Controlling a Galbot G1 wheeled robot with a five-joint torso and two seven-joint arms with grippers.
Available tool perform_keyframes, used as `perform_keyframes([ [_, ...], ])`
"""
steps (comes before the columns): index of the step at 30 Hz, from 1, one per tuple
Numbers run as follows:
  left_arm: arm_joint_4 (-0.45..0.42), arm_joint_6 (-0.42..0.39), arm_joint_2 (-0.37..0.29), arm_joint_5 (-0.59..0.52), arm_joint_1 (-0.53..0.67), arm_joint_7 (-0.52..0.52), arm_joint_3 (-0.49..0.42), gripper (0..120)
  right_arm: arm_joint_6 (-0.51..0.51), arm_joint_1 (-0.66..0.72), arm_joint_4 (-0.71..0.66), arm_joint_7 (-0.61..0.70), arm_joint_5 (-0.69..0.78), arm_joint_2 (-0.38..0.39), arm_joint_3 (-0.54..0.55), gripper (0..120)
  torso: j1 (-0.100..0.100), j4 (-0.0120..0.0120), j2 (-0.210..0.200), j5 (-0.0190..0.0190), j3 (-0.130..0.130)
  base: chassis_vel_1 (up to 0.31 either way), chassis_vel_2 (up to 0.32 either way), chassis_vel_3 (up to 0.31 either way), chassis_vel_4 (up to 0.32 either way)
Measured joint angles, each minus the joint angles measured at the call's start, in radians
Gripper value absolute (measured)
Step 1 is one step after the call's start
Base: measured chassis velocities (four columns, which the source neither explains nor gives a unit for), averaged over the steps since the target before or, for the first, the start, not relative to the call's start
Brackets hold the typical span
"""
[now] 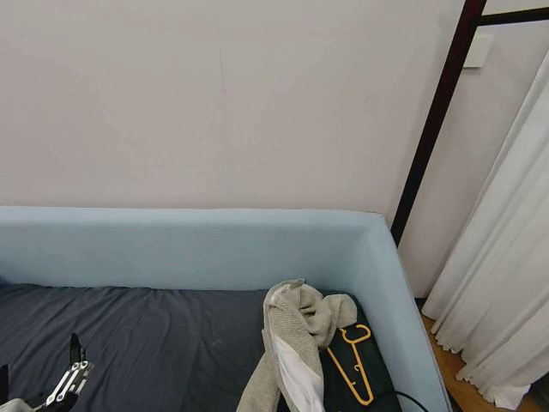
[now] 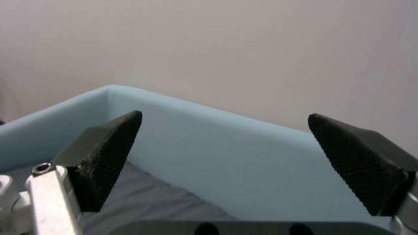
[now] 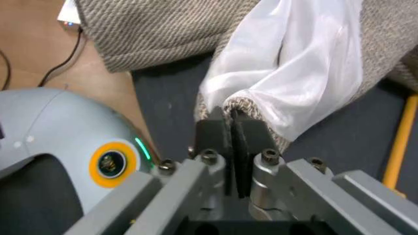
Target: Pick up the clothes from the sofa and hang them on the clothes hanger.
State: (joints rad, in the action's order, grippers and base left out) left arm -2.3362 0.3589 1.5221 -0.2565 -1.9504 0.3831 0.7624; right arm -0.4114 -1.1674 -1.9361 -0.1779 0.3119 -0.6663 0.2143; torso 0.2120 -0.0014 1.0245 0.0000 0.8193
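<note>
1. The right tool (image 3: 234,122) is clamped on a fold of the beige knit garment (image 3: 163,34).
2. The garment lies heaped at the right end of the sofa (image 1: 214,245), just beside an orange hanger (image 1: 350,360).
3. The left tool (image 2: 223,117) gapes wide over the sofa's left part.

Black bumpy pads (image 2: 104,156) are seen on the left gripper (image 2: 223,122). Grey bars (image 3: 326,191) and silver bolts (image 3: 271,156) are seen on the right gripper (image 3: 233,125). A grey shell (image 3: 52,127) is marked with an orange ring (image 3: 111,164).
</note>
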Motion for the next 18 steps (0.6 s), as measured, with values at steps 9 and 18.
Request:
perform_keyframes([
  [9, 0.020, -0.011, -0.013, -0.007, 0.016, 0.002, 0.007, 100, 0.060, 0.078, -0.072, -0.091, -0.005, 0.049, 0.002, 36, 0.000, 0.0000, 0.000, -0.0001, 0.000, 0.000, 0.000, 0.000, 0.000],
  [18, 0.029, -0.014, -0.006, -0.006, 0.023, 0.002, 0.004, 100, 0.339, 0.198, -0.034, -0.350, 0.076, 0.058, -0.007, 67, 0.000, 0.0001, 0.000, 0.0000, 0.000, 0.000, 0.000, 0.000, 0.000],
])
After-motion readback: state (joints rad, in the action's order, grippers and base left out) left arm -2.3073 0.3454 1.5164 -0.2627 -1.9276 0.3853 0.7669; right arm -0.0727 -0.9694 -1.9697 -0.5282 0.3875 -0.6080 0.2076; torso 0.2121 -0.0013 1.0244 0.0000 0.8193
